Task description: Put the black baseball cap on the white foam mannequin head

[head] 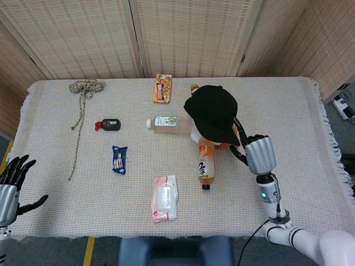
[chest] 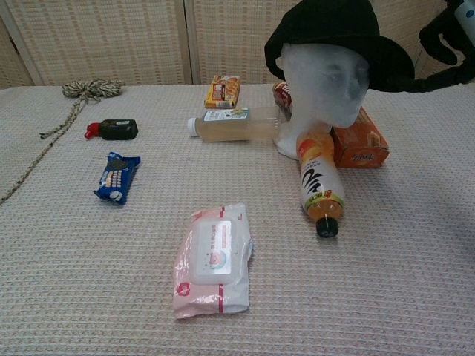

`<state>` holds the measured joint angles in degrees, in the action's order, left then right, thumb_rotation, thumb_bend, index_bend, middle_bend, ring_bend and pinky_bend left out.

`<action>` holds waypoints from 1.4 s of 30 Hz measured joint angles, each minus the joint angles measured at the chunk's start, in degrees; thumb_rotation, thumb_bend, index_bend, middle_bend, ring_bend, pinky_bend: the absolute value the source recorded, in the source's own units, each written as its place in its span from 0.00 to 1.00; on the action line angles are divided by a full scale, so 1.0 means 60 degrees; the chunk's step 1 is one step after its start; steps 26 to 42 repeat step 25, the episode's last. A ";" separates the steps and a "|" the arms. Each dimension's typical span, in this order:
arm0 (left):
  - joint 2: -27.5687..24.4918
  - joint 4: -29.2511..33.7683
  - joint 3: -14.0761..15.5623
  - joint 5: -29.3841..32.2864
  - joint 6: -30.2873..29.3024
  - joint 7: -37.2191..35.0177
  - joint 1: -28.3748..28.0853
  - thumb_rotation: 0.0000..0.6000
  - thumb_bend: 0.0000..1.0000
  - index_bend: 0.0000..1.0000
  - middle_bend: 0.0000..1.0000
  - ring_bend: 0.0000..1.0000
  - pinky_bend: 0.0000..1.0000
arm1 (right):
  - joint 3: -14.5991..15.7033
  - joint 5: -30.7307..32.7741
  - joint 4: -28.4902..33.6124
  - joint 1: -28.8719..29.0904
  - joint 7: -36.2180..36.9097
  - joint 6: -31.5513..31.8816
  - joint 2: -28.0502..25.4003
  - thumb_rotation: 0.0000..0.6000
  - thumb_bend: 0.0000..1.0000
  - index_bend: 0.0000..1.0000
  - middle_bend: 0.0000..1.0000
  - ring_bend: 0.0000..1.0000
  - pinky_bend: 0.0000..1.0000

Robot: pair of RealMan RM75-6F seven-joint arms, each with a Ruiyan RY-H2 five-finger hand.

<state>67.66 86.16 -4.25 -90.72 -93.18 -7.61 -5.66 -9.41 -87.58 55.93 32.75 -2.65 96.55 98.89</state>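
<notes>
**Checking cap seat and brim grip at the mannequin head**

Working outward from my own side, I note my left hand (head: pixel 12 185) at the near left table corner, fingers spread, holding nothing, well apart from the task. A pink wipes packet (chest: pixel 214 258) lies nearest on the cloth, clear of the work.

My right hand (head: pixel 256 155) stands just beside the mannequin, on its right. The chest view shows only dark fingertips (chest: pixel 438 33) at the frame's upper right, by the tip of the brim. I cannot tell whether they pinch the brim or merely touch it; the head view shows the finger and thumb at the brim's edge.

Beyond the fingers, the black baseball cap (chest: pixel 334 33) sits over the crown of the white foam mannequin head (chest: pixel 326 81). Its brim runs from the crown out toward my right hand, tilted downward on that side, so the cap's long axis points at my fingers.

An orange drink bottle (chest: pixel 319 182) lies against the mannequin's base, an orange box (chest: pixel 360 144) beside it.

Judgement: placement is nearly complete. Release should draw away along the brim line; a sideways pull risks dragging the cap askew or tipping the light foam head.
</notes>
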 measured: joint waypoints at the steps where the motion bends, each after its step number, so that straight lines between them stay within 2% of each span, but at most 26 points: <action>1: -0.0001 -0.0001 0.0007 -0.0012 0.0004 0.0012 -0.0001 1.00 0.13 0.18 0.10 0.01 0.22 | 0.0064 0.0060 0.0382 -0.0093 -0.0147 -0.0120 -0.0211 1.00 0.00 0.00 0.47 0.61 0.80; 2: -0.0003 -0.0002 0.0022 -0.0026 0.0014 0.0031 -0.0002 1.00 0.13 0.18 0.10 0.01 0.22 | 0.0138 0.0123 0.0814 -0.0190 -0.0307 -0.0247 -0.0448 1.00 0.00 0.00 0.42 0.55 0.75; 4: -0.0022 0.0014 0.0083 -0.0076 0.0061 0.0093 -0.0003 1.00 0.13 0.18 0.09 0.01 0.22 | 0.0337 0.0291 0.1989 -0.0441 -0.0734 -0.0537 -0.1103 1.00 0.00 0.00 0.27 0.37 0.58; 7: -0.0075 0.0073 0.0175 -0.0173 0.0118 0.0215 -0.0003 1.00 0.13 0.18 0.09 0.01 0.22 | 0.0682 0.0609 0.3911 -0.0879 -0.1446 -0.0908 -0.2264 1.00 0.00 0.00 0.10 0.14 0.37; 9: -0.0140 0.0131 0.0275 -0.0255 0.0192 0.0359 -0.0003 1.00 0.13 0.19 0.09 0.01 0.22 | 0.0951 0.0878 0.5275 -0.1273 -0.1904 -0.1086 -0.3237 1.00 0.00 0.00 0.04 0.07 0.29; 12: -0.0329 0.0334 0.0467 -0.0317 0.0463 0.0571 -0.0008 1.00 0.13 0.20 0.09 0.00 0.21 | 0.1439 0.1212 0.6754 -0.2070 -0.2262 -0.1209 -0.4648 1.00 0.00 0.00 0.01 0.02 0.20; 14: -0.0471 0.0515 0.0576 -0.0327 0.0636 0.0730 -0.0010 1.00 0.13 0.21 0.09 0.00 0.21 | 0.1714 0.1352 0.7195 -0.2605 -0.2239 -0.1225 -0.5233 1.00 0.00 0.00 0.00 0.00 0.14; 17: -0.0695 0.0815 0.0748 -0.0346 0.0897 0.1161 -0.0012 1.00 0.13 0.22 0.11 0.00 0.21 | 0.1973 0.1417 0.7176 -0.3172 -0.1837 -0.1105 -0.5585 1.00 0.00 0.00 0.00 0.00 0.07; 20: -0.0869 0.1124 0.0873 -0.0272 0.1227 0.1643 -0.0029 1.00 0.13 0.23 0.12 0.00 0.21 | 0.2098 0.1443 0.6539 -0.3682 -0.1448 -0.0876 -0.5803 1.00 0.00 0.00 0.00 0.00 0.00; 22: -0.0913 0.1270 0.0892 -0.0094 0.1433 0.1972 -0.0050 1.00 0.13 0.23 0.12 0.00 0.21 | 0.2074 0.1489 0.6176 -0.3988 -0.1101 -0.0663 -0.6008 1.00 0.00 0.00 0.00 0.00 0.00; 25: -0.0906 0.1380 0.0878 0.0211 0.1706 0.2454 -0.0096 1.00 0.13 0.23 0.11 0.00 0.21 | 0.2028 0.1437 0.6161 -0.4221 -0.0744 -0.0618 -0.6322 1.00 0.00 0.00 0.00 0.00 0.00; 42: -0.0906 0.1380 0.0878 0.0211 0.1706 0.2454 -0.0096 1.00 0.13 0.23 0.11 0.00 0.21 | 0.2028 0.1437 0.6161 -0.4221 -0.0744 -0.0618 -0.6322 1.00 0.00 0.00 0.00 0.00 0.00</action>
